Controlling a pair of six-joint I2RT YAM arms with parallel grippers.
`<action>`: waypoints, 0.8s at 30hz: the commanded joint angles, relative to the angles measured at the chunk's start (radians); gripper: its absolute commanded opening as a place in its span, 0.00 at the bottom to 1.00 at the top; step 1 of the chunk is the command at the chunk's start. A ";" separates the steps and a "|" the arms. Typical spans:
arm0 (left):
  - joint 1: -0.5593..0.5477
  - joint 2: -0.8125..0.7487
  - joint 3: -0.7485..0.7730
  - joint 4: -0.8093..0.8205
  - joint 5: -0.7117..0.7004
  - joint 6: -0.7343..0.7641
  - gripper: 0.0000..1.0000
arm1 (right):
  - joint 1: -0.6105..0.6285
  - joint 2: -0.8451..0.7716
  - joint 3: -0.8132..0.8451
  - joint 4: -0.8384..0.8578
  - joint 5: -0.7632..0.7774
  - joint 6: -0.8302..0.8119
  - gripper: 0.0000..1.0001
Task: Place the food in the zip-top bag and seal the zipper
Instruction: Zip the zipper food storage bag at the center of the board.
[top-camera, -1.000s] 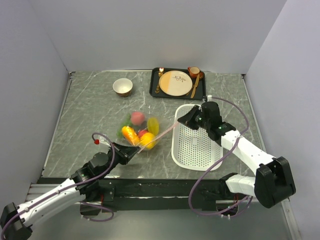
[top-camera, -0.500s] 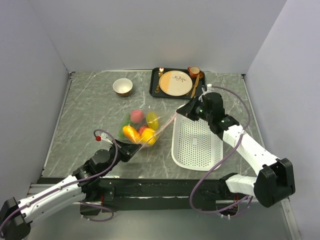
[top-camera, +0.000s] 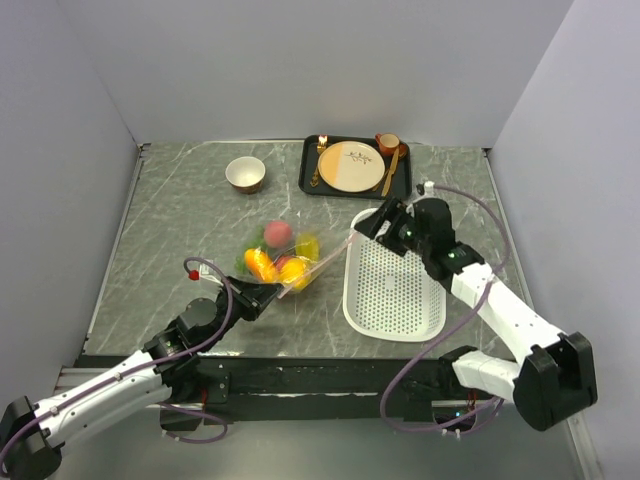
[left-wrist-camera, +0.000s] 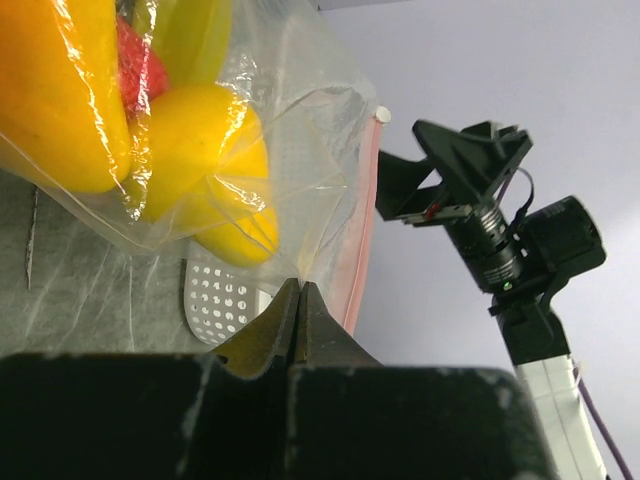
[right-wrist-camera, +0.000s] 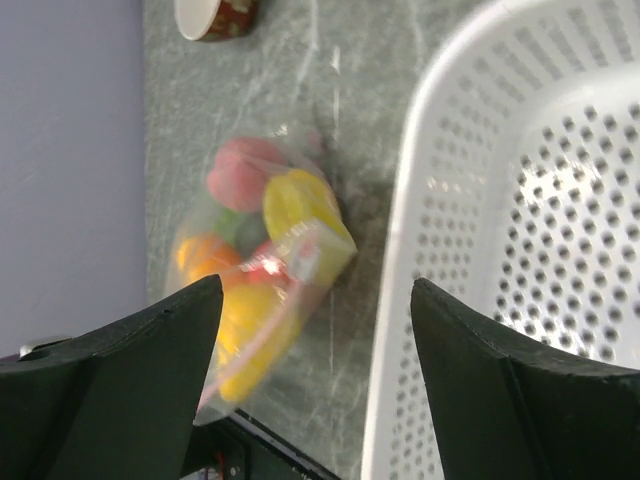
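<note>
The clear zip-top bag (top-camera: 282, 262) lies on the table, stuffed with the food: a pink peach (top-camera: 279, 233), yellow pieces (top-camera: 307, 246) and an orange one (top-camera: 258, 264). My left gripper (top-camera: 272, 294) is shut on the bag's near edge beside the pale pink zipper (left-wrist-camera: 362, 228). In the left wrist view the film runs between the closed jaws (left-wrist-camera: 300, 286), with yellow fruit (left-wrist-camera: 205, 150) and a red strawberry (left-wrist-camera: 140, 65) just above. My right gripper (top-camera: 378, 222) hangs open over the basket's left rim, apart from the bag (right-wrist-camera: 265, 262), with nothing between its fingers (right-wrist-camera: 180, 330).
A white perforated basket (top-camera: 396, 292) sits right of the bag, under the right arm. A black tray (top-camera: 310, 170) with a plate, cutlery and a cup stands at the back. A small bowl (top-camera: 245, 173) is at the back left.
My right gripper has opened and let go of the zipper strip, drawing slightly right. The stretched bag mouth still reaches out to the basket's left rim. The left gripper keeps its hold.
</note>
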 joint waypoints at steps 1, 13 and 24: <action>0.000 0.007 0.004 0.069 -0.017 0.003 0.01 | -0.006 -0.103 -0.087 0.027 0.037 0.079 0.81; 0.000 0.024 -0.001 0.078 0.002 0.000 0.01 | -0.007 -0.010 -0.031 0.090 0.005 0.059 0.67; -0.002 0.008 -0.012 0.061 0.002 -0.003 0.01 | -0.007 0.050 0.040 0.076 0.009 0.031 0.61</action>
